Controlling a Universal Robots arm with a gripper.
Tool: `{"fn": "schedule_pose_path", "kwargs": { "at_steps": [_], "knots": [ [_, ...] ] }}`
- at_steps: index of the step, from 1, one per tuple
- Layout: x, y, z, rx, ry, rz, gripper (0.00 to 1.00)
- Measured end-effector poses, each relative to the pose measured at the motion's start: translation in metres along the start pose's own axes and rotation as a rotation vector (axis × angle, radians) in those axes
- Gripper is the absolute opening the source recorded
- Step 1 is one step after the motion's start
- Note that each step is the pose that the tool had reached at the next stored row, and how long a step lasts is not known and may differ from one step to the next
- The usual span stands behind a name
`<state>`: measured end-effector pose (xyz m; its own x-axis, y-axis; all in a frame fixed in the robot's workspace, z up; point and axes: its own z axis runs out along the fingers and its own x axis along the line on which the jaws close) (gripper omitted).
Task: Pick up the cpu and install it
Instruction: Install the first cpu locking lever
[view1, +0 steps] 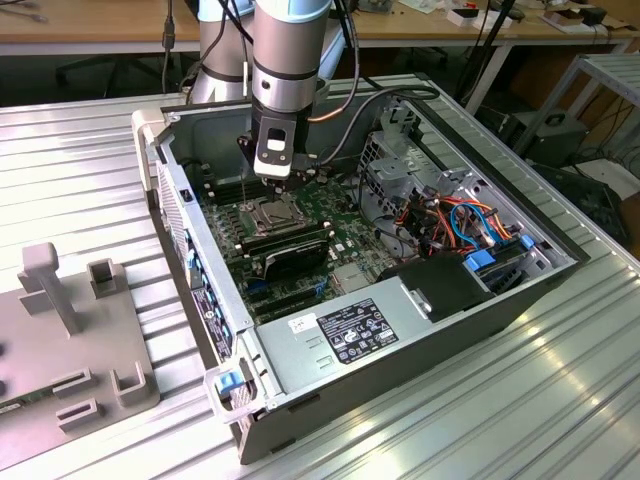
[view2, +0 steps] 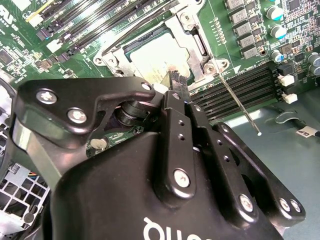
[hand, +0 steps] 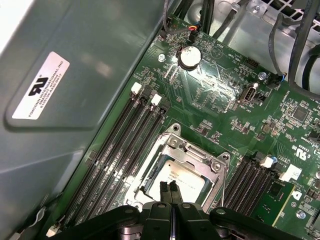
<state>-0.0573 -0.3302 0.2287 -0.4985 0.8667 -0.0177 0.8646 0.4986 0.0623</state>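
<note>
One cpu (hand: 184, 176) is lying flat in the single socket frame (hand: 218, 165) on the motherboard (hand: 215, 95). Its dull silver top is facing straight up. It is square, so no side is reading as a long axis, and its edges are running parallel to the frame around it. In the second wrist view the cpu (view2: 152, 56) is sitting inside the same frame (view2: 192, 42), and one thin metal lever (view2: 239, 103) is sticking out from a corner of the frame with its tip free in the air.

One arm is reaching down into the one open computer case (view1: 500, 315), and its one gripper (view1: 275, 182) is hanging over the socket area. In the first wrist view the gripper (hand: 168, 187) is showing its two fingers pressed together side by side, with nothing between them, and their tips are standing over one edge of the cpu. In the second wrist view the gripper (view2: 175, 78) is again hovering at the cpu's edge. Whether the tips are touching the metal I cannot tell.

Banks of long dark memory slots (hand: 117, 150) are flanking the socket on two sides. One round coin battery (hand: 190, 57) is sitting farther along the board. In the exterior view two long black memory sticks (view1: 290, 250) are lying just nearer than the socket, and one grey fixture (view1: 75, 340) is standing on the ribbed table (view1: 480, 420) at the exterior view's left, well apart from the case.
</note>
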Motion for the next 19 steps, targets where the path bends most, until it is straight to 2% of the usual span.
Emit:
{"fn": "schedule_pose_path", "kwargs": {
  "at_steps": [17,19],
  "knots": [
    [0.0,0.0,0.0,-0.0001,0.0002,-0.003,0.11],
    [0.0,0.0,0.0,-0.0004,0.0012,-0.019,0.11]
  ]
}}
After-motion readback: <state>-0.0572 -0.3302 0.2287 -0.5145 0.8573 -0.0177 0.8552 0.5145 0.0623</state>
